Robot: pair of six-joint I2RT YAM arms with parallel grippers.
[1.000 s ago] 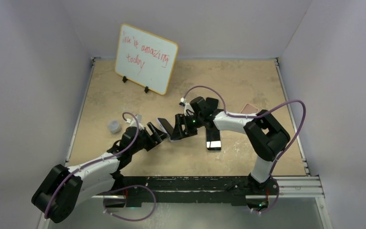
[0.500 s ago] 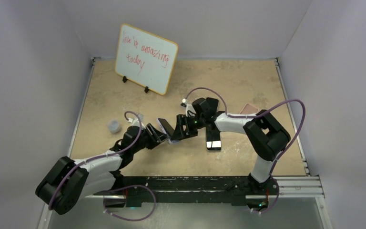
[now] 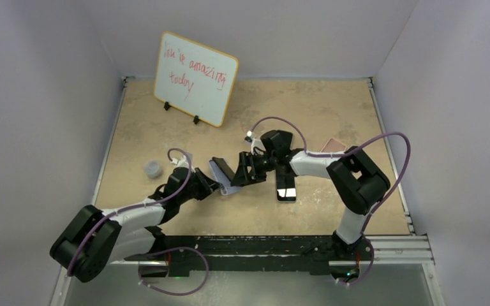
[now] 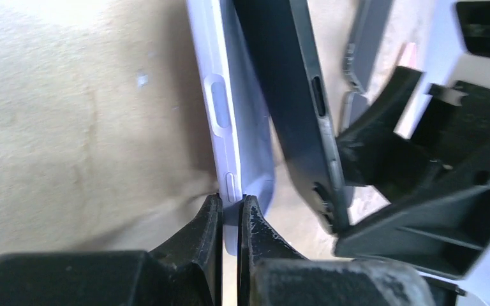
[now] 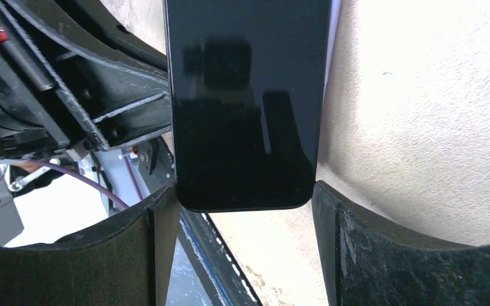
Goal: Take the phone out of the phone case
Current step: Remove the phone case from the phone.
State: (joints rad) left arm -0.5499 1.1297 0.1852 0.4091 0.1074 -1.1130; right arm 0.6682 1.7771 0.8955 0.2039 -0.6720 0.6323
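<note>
A lavender phone case (image 4: pixel 230 121) stands on edge in the left wrist view. My left gripper (image 4: pixel 230 203) is shut on its lower rim, one finger on each side of the thin wall. Just right of it a dark phone (image 4: pixel 301 108) leans away from the case, with a gap opening between them. In the right wrist view the phone's black screen (image 5: pixel 245 102) fills the space between my right gripper's (image 5: pixel 244 191) fingers, which press its two long edges. From above, both grippers meet at the table's middle, left gripper (image 3: pixel 215 185) and right gripper (image 3: pixel 238 175).
A second dark phone (image 3: pixel 286 186) lies flat just right of the right gripper. A pink item (image 3: pixel 334 145) lies further right. A small grey cup (image 3: pixel 152 169) sits to the left. A whiteboard (image 3: pixel 194 78) stands at the back. Grey walls enclose the tan table (image 3: pixel 332 108).
My left gripper has gone from open to shut, pinching the case's rim. The case and phone have dropped slightly and tilted apart. The right gripper keeps its hold.
</note>
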